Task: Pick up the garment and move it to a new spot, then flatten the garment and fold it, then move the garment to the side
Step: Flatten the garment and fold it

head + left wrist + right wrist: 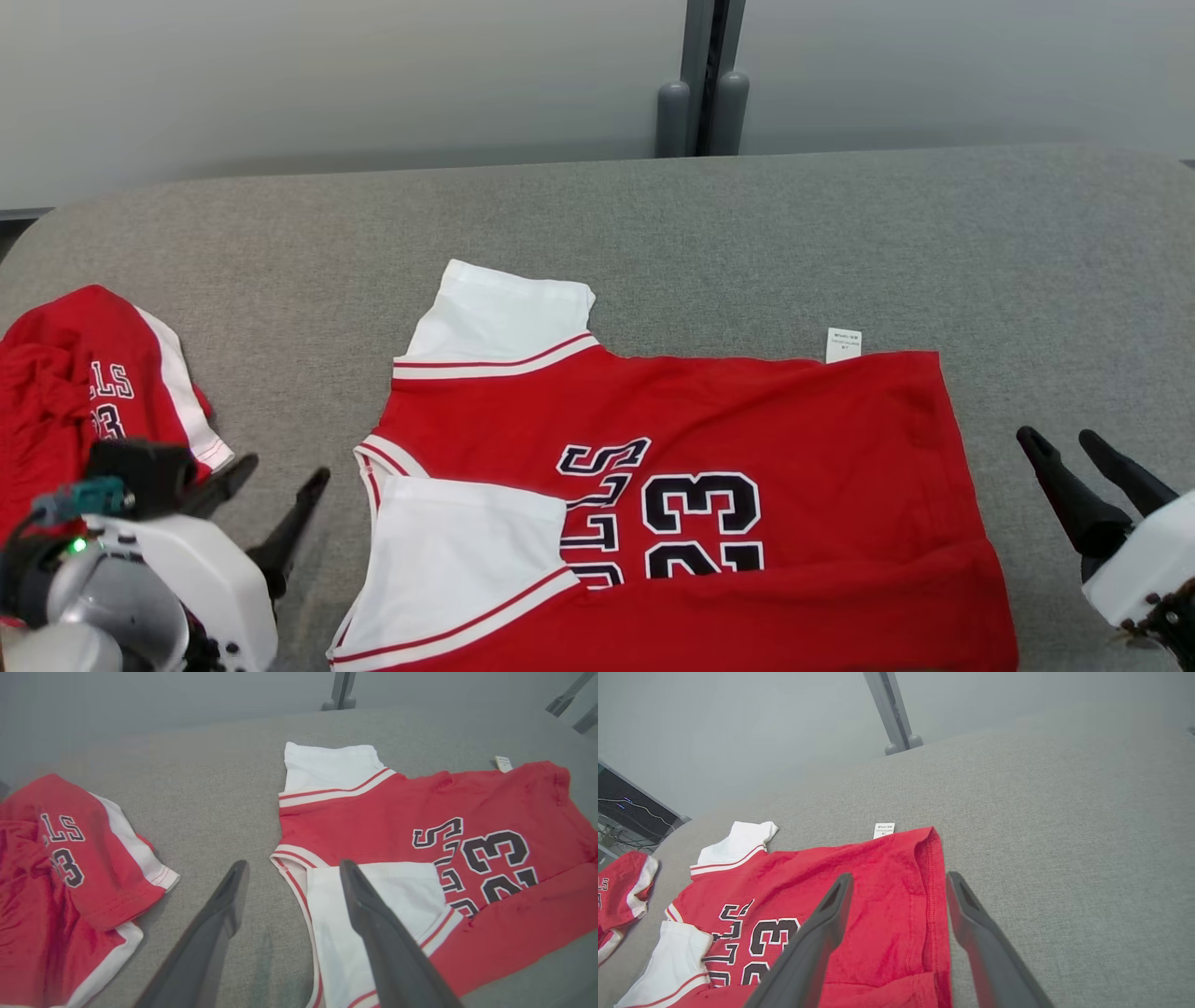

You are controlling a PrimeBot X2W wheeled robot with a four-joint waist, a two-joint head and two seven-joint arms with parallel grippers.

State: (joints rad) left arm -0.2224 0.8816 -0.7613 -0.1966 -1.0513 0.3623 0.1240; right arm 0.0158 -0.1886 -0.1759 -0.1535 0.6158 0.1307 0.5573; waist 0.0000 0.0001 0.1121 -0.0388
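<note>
The garment (pixel 709 439) is a red jersey with white sleeves and the number 23, lying on the grey table with its near long edge folded up over the print; it also shows in the left wrist view (pixel 420 826) and the right wrist view (pixel 859 891). My left gripper (pixel 280 481) hovers open just left of the jersey's collar and near sleeve, nothing between its fingers (pixel 224 905). My right gripper (pixel 1064 448) stands open just right of the jersey's hem, empty. In the right wrist view the fingers (pixel 831 910) straddle the hem edge from above.
A second red garment (pixel 84 383) with the same lettering lies crumpled at the table's left edge, behind my left gripper; it shows too in the left wrist view (pixel 70 858). The grey table (pixel 840 243) stretches far behind and to the right. A grey post (pixel 700 93) stands behind it.
</note>
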